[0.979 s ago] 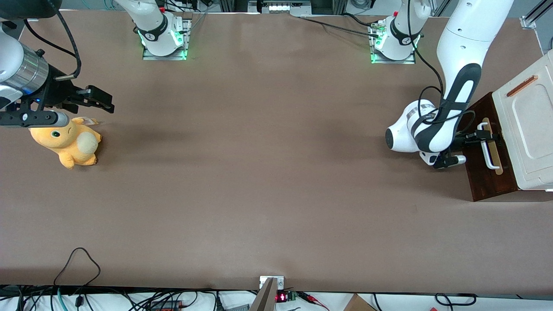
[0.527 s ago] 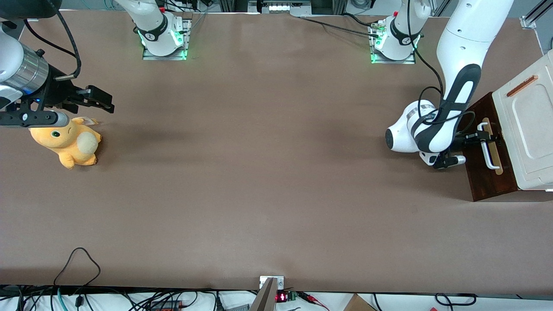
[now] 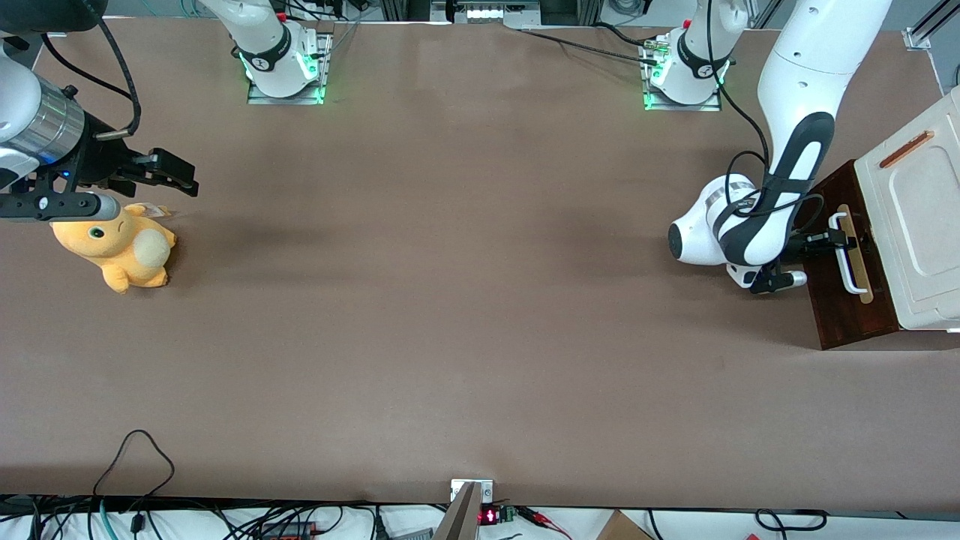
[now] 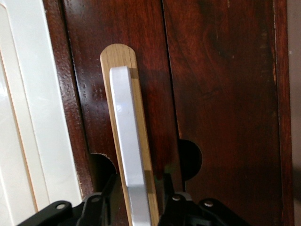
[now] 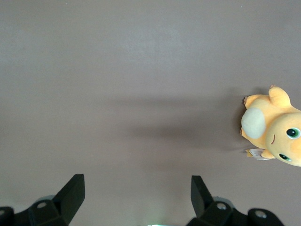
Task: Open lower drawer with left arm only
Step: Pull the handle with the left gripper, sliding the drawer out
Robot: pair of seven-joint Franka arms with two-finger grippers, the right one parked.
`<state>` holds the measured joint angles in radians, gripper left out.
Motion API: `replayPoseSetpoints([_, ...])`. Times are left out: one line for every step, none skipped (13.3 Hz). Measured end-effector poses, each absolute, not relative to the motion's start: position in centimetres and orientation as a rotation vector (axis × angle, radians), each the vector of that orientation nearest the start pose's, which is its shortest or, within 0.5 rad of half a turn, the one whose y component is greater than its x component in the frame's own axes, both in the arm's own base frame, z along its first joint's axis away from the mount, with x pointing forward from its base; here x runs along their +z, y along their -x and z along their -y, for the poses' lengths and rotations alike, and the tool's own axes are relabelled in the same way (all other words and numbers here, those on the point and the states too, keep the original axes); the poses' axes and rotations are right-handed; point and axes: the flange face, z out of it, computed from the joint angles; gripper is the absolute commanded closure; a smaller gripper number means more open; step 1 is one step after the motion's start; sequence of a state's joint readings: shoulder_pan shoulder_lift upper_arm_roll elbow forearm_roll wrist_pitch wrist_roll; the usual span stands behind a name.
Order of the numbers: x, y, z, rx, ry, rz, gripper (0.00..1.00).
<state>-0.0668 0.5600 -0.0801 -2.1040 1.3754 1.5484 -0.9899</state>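
From the front, the left arm bends down toward the working arm's end of the brown counter, and its black claw reaches onto the white bar handle of the lower drawer. That drawer's dark brown front faces the middle of the counter and sits under the cream-white cabinet top, which carries a copper-coloured strip. The handle lies on a tan wooden strip. Toward the parked arm's end of the counter lies an orange plush toy. From the left wrist, the claw straddles the handle: one black finger on either side of the white bar, close against it, though whether they press on it cannot be told. The tan strip runs under the bar across the dark wood. From the right wrist, only the plush toy shows, on bare counter.
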Motion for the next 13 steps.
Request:
replayPoseSetpoints([16.41, -51.72, -3.09, 0.126, 1.681, -0.059, 0.59])
replayPoseSetpoints([16.39, -51.76, -3.16, 0.123, 1.678, -0.063, 0.59])
replayPoseSetpoints([16.36, -51.80, -3.26, 0.120, 1.674, -0.067, 0.59])
replayPoseSetpoints([16.31, -51.80, -3.35, 0.120, 1.672, -0.068, 0.59])
replayPoseSetpoints([16.26, -51.78, -3.44, 0.122, 1.671, -0.068, 0.59])
replayPoseSetpoints([16.19, -51.77, -3.54, 0.124, 1.671, -0.067, 0.61])
replayPoseSetpoints([16.12, -51.77, -3.61, 0.126, 1.671, -0.067, 0.66])
replayPoseSetpoints([16.08, -51.77, -3.63, 0.126, 1.673, -0.068, 0.71])
replayPoseSetpoints([16.06, -51.79, -3.62, 0.126, 1.673, -0.068, 0.82])
replayPoseSetpoints([16.09, -51.82, -3.59, 0.125, 1.673, -0.068, 0.87])
replayPoseSetpoints([16.10, -51.85, -3.60, 0.124, 1.673, -0.067, 0.93])
replayPoseSetpoints([16.23, -51.90, -3.57, 0.122, 1.669, -0.065, 0.96])
replayPoseSetpoints([16.32, -52.00, -3.50, 0.108, 1.670, -0.051, 1.00])
